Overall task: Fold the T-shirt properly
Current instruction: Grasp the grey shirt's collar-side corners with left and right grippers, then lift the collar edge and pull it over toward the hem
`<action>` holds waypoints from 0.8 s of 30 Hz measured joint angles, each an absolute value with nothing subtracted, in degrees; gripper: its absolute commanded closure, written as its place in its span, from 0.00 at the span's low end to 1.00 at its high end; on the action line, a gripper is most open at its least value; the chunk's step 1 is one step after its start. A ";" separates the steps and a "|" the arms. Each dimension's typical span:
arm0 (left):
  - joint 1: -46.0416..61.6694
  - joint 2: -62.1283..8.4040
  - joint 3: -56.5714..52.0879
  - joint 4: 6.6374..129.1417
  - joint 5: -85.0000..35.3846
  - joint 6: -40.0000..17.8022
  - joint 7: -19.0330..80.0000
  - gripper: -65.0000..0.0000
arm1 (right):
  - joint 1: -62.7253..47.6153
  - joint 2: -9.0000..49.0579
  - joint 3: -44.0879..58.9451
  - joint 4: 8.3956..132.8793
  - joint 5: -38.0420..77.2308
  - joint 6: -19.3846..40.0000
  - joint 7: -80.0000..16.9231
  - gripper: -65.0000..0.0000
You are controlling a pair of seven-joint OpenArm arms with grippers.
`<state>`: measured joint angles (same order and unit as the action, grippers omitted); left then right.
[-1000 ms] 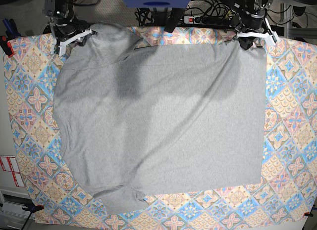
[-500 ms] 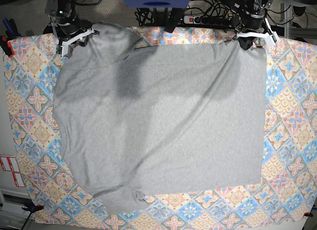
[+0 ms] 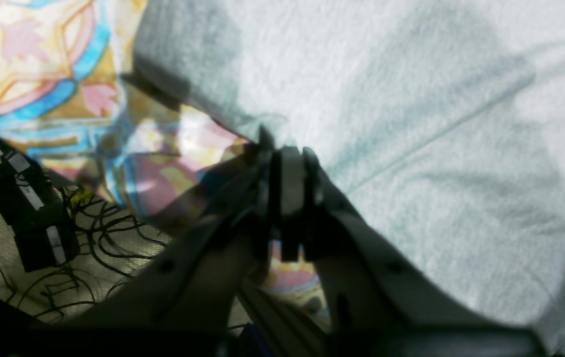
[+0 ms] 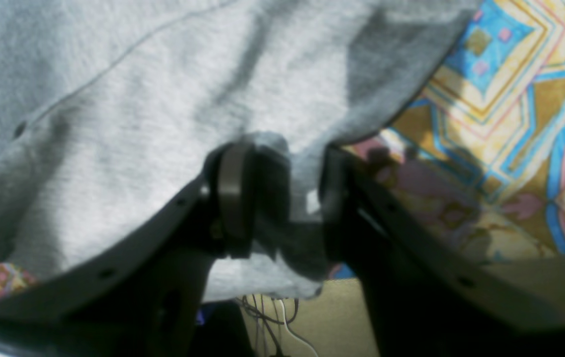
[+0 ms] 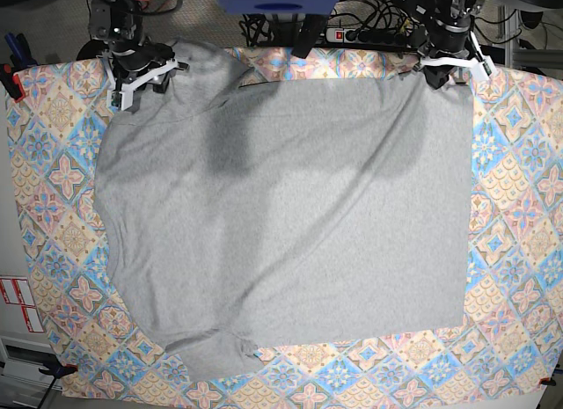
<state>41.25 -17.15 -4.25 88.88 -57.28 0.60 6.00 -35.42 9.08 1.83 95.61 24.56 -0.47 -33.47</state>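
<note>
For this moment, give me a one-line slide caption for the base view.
Grey T-shirt spread on the patterned tablecloth, both pincers at its far corners: left pincer, right pincer.

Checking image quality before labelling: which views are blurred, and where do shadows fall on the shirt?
Left wrist view: fingers blurred, T-shirt soft with shadow bands. Right wrist view: fingers dark and unfocused. Base view: sharp, two broad shadows across the upper T-shirt.

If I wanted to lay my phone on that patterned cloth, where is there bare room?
Bare tablecloth lies right of the T-shirt, along the left edge, and in a narrow front strip. The far edge is crowded: both arms work at the shirt's corners.
</note>
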 measured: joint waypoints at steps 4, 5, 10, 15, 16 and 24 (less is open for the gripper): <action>41.28 -17.15 -4.25 88.88 -57.28 0.62 6.00 1.00 | -35.11 9.08 1.83 95.29 24.60 -0.67 -33.67 0.92; 41.25 -17.15 -4.25 88.88 -57.28 0.62 6.00 1.00 | -34.98 9.08 1.98 94.96 24.73 -0.67 -33.50 0.99; 41.25 -17.15 -4.25 88.88 -57.28 0.60 6.00 1.00 | -34.94 9.08 2.31 94.11 25.12 -0.23 -32.99 1.00; 41.25 -17.15 -4.25 88.88 -57.28 0.62 6.00 1.00 | -35.38 8.78 2.22 96.95 25.02 -0.45 -35.53 1.00; 41.28 -17.15 -4.25 88.88 -57.28 0.62 6.00 1.00 | -35.92 8.73 2.02 97.97 25.15 -0.19 -35.53 1.00; 41.71 -17.15 -4.23 88.90 -57.25 0.49 6.00 1.00 | -39.07 8.58 6.04 103.92 25.58 -0.05 -35.46 1.00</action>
<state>41.71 -17.15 -4.23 88.90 -57.25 0.49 6.00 -39.07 8.58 6.04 103.92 25.58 -0.05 -35.46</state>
